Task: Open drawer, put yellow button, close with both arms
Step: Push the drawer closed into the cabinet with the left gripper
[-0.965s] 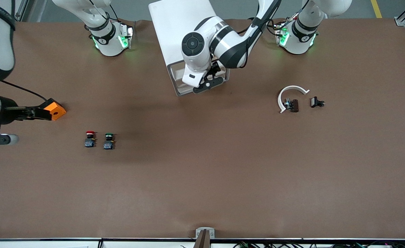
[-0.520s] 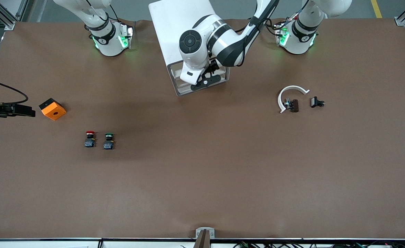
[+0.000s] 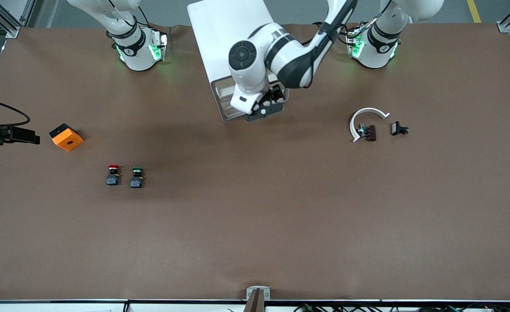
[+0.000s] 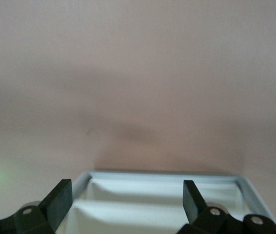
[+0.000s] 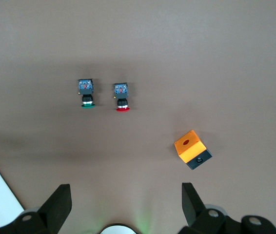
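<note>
The top drawer (image 3: 221,100) of the white cabinet (image 3: 227,34) stands pulled out toward the front camera. My left gripper (image 3: 267,108) hangs open over its front end. In the left wrist view the fingers (image 4: 60,202) spread wide over the drawer's (image 4: 162,200) white inside, and nothing shows between them. The yellow button is hidden or out of view. My right gripper (image 3: 29,136) is open and empty, high over the right arm's end of the table. Its fingers (image 5: 191,202) frame bare table in the right wrist view.
A red-capped button (image 3: 113,175) and a green-capped button (image 3: 137,177) stand side by side. An orange box with a hole (image 3: 66,137) lies beside the right gripper. A white curved piece (image 3: 359,117), a brown part (image 3: 370,133) and a black part (image 3: 399,128) lie toward the left arm's end.
The right gripper has drawn back from over the orange box toward the table's end. The left gripper moved in over the drawer, then out to its front end. The box stayed put.
</note>
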